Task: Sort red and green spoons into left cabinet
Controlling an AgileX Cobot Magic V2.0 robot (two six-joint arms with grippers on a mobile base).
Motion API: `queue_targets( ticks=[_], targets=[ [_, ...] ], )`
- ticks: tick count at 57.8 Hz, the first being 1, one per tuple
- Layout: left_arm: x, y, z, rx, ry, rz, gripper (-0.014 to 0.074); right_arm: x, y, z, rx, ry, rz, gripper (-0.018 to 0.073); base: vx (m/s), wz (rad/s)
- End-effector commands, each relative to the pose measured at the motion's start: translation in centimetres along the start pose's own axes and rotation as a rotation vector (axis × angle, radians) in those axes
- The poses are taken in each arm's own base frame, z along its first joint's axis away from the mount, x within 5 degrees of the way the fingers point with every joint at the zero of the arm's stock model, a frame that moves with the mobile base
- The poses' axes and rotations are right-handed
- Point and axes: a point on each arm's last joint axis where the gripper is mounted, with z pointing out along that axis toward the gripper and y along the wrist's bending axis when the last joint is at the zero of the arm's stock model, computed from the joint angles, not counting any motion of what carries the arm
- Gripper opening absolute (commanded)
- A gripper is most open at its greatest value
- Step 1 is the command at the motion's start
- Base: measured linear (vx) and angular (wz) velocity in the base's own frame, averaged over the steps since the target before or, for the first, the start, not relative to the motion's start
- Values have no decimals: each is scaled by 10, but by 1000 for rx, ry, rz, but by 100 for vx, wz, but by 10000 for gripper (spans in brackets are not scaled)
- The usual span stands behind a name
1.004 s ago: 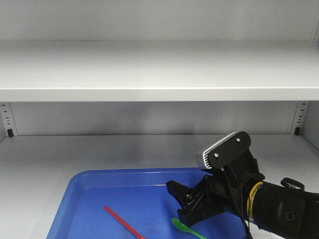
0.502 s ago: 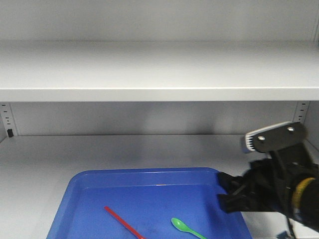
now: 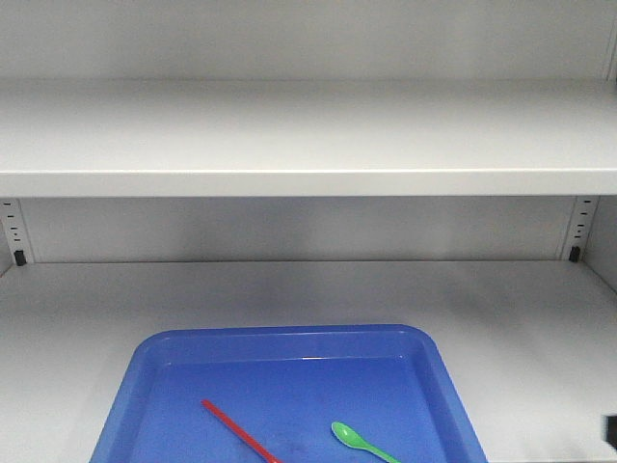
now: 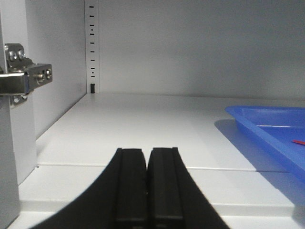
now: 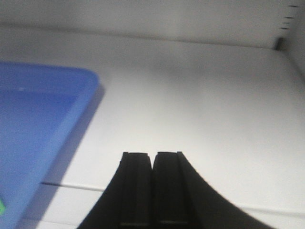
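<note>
The pale grey metal cabinet [image 3: 308,135] fills my front view, its wide flat lower shelf [image 3: 289,289] carrying a shallow blue plastic tray [image 3: 439,386] with rounded corners. Everything I name sits relative to that tray. Inside it, toward the near edge, lies the slim bright red plastic spoon [image 3: 241,432], its handle running diagonally and cut off by the frame's bottom; just to the right of it, apart, lies the bright green plastic spoon [image 3: 359,441], oval bowl pointing left. My left hand [image 4: 147,186] hangs over the bare shelf left of the tray, its black fingers pressed together with nothing between them; a metal door hinge [image 4: 21,78] shows further left. My right hand [image 5: 152,188] is right of the tray, likewise clenched on nothing.
</note>
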Motion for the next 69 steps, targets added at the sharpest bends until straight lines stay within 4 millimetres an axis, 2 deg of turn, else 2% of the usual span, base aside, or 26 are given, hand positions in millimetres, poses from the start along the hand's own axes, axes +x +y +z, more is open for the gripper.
queue_targets(
  ticks=[1, 13, 24, 37, 69],
  targets=[
    [-10, -1, -2, 9, -110, 3, 35, -6, -5, -19, 13, -155, 67, -12, 0, 0],
    [-10, -1, -2, 9, -110, 3, 35, 26, -14, -46, 107, -268, 40, -9, 0, 0],
    [-10, -1, -2, 9, -110, 3, 35, 58, -13, -56, 140, -350, -93, -7, 0, 0],
    [-10, -1, -2, 9, -110, 3, 35, 102, -10, -59, 136, -434, -92, -6, 0, 0],
    [-10, -1, -2, 9, -111, 3, 35, 108, -11, -56, 133, -383, -59, -6, 0, 0]
  ],
)
